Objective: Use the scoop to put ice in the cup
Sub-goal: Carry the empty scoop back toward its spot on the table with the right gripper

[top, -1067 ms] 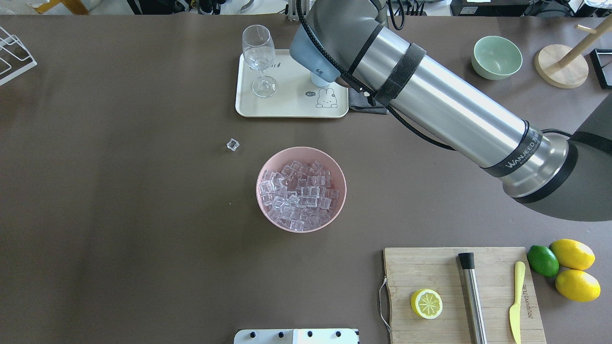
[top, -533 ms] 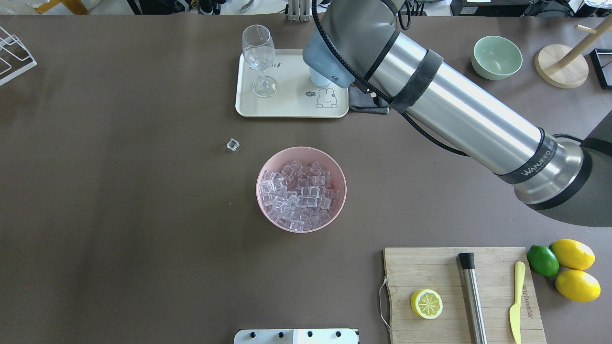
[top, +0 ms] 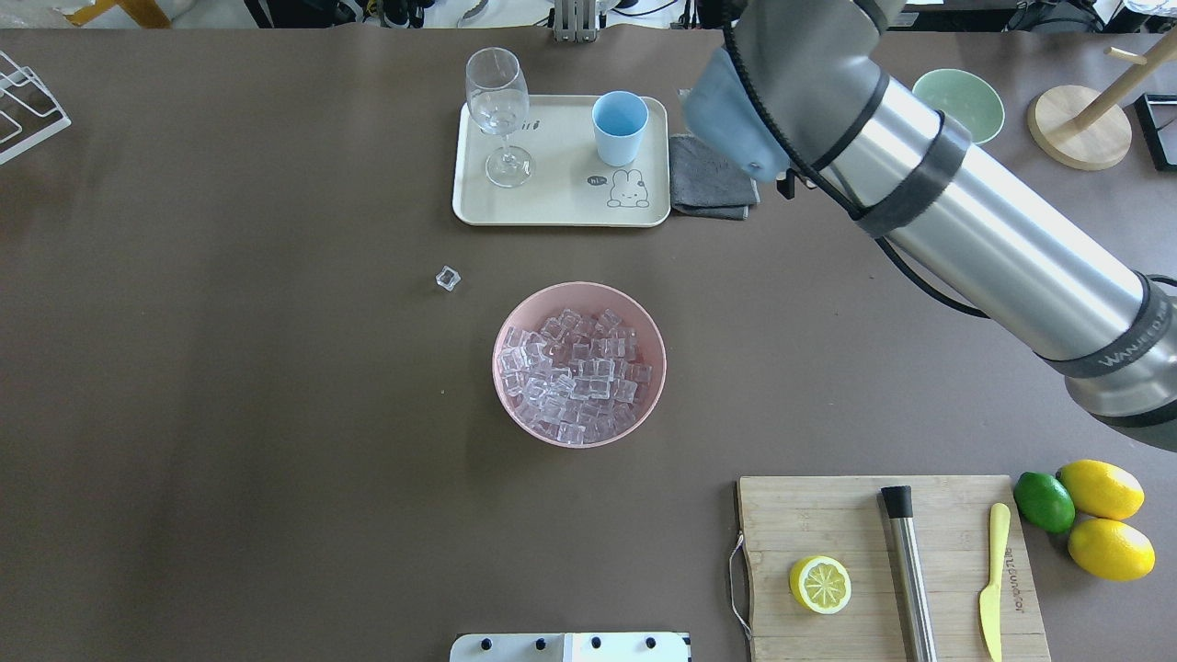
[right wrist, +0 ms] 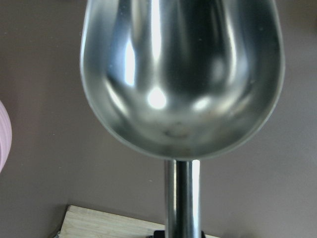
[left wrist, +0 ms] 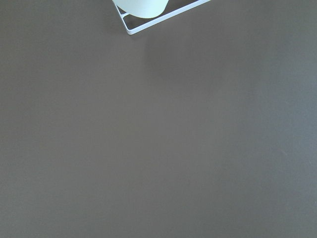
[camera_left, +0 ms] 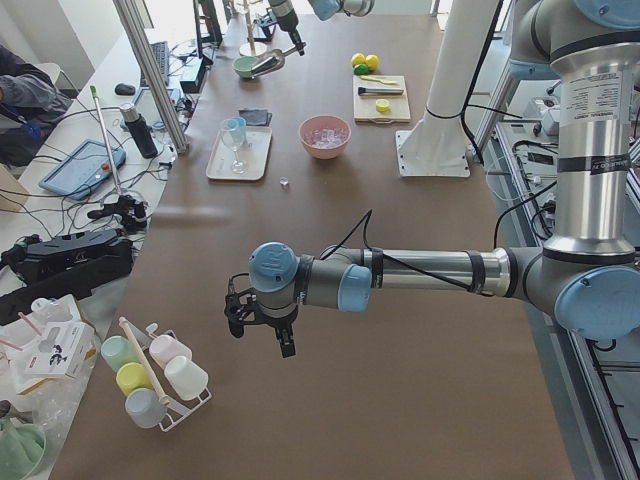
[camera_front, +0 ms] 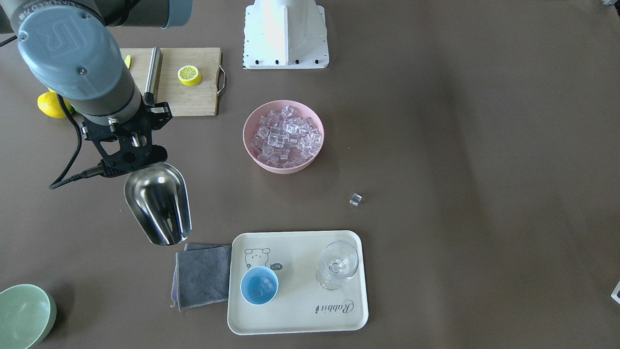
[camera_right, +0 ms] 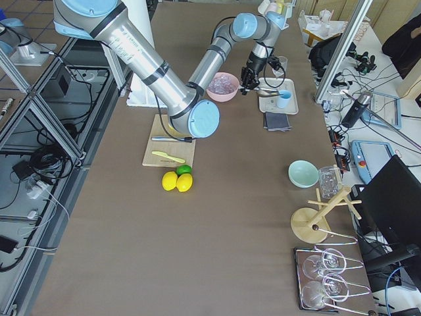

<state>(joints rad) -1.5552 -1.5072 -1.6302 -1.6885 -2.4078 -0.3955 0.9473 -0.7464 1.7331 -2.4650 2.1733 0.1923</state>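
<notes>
**Right claw** (camera_front: 134,156): closed on the handle of the scoop (camera_front: 157,203); the hold looks secure. The scoop hangs above the table with its trough facing up and its mouth toward the cloth (camera_front: 203,276). It is beside the tray (camera_front: 300,317) and not over it. The wrist view shows the trough bare, with no ice aboard.

**Left claw** (camera_left: 260,330): hangs over the table's far left end near a rack of cups, well apart from the work. Only the side view shows it, and it is fully open.

**Cup** (camera_front: 259,286): upright on the tray, near the glass (camera_front: 337,264). The front view shows a cube or two at its bottom, well short of the rim.

**Ice** (camera_front: 286,135): the bulk sits heaped in the pink bowl (camera_front: 283,167) at mid-table. One stray cube (camera_front: 355,199) lies on the table between bowl and tray.

**Assessment:** With ice in the cup and the scoop empty, I judge that at least one delivery is made. The task names no quantity, so it may count as met in the minimum sense.

- **If a fuller cup is wanted:** the scoop must go to the bowl, load, travel to the cup and tip.
- **If not:** what is left is to set the scoop down.
- **Spill:** the stray cube reads as an unrecovered spill.
</notes>
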